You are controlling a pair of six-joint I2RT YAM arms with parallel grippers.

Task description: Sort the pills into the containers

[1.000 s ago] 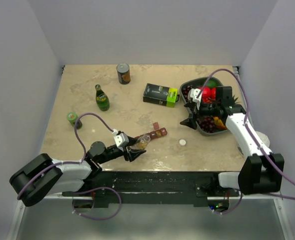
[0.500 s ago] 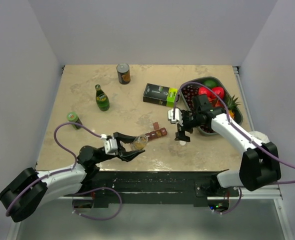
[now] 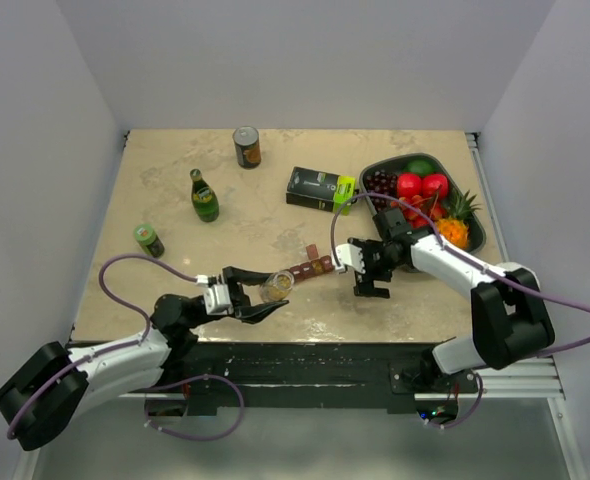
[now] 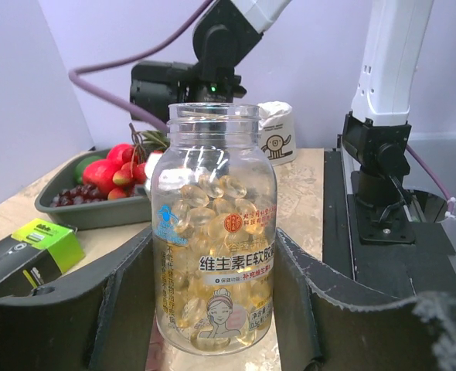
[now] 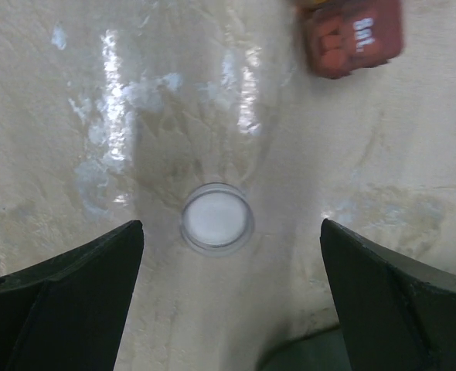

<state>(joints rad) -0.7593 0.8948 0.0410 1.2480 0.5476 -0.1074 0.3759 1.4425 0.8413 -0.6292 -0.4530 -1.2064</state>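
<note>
- Overhead, a marbled beige desk (image 3: 175, 150) was seen with two robot arms reaching in from 6 o'clock.
- The left pincer (image 3: 265, 296) (image 4: 212, 309), raised well above the desk near 7 o'clock, was clenched on a clear pill bottle (image 3: 276, 286) (image 4: 215, 232). One dark finger pressed each side of it.
- The bottle's mouth was uncapped. It held golden softgel pills, and its label carried Chinese lettering.
- The containers (image 3: 316, 265) (image 5: 352, 31), a narrow dark red strip of small compartments, lay flat near the desk's centre. The strip sat at 2 o'clock from the bottle, its nearer end just beside the bottle's mouth.
- The right pincer (image 3: 369, 284) (image 5: 229, 228) sat at 4 o'clock from the strip, released, its fingers spread wide.
- In the right wrist view a round white cap (image 5: 216, 219) lay on the desk between those fingers, touching neither. One end of the red strip showed at 1 o'clock from the cap.
- A grey fruit tray (image 3: 371, 171) (image 4: 96, 212) with red, green and orange fruit stood at 2 o'clock on the desk.
- A black-and-green box (image 3: 320, 189) (image 4: 27, 247) lay just beside the tray, at 12 o'clock from the strip.
- A green glass bottle (image 3: 204, 196), a dark can (image 3: 247, 147) and a small green can (image 3: 148, 239) stood well apart across the desk's 9 to 11 o'clock side.
</note>
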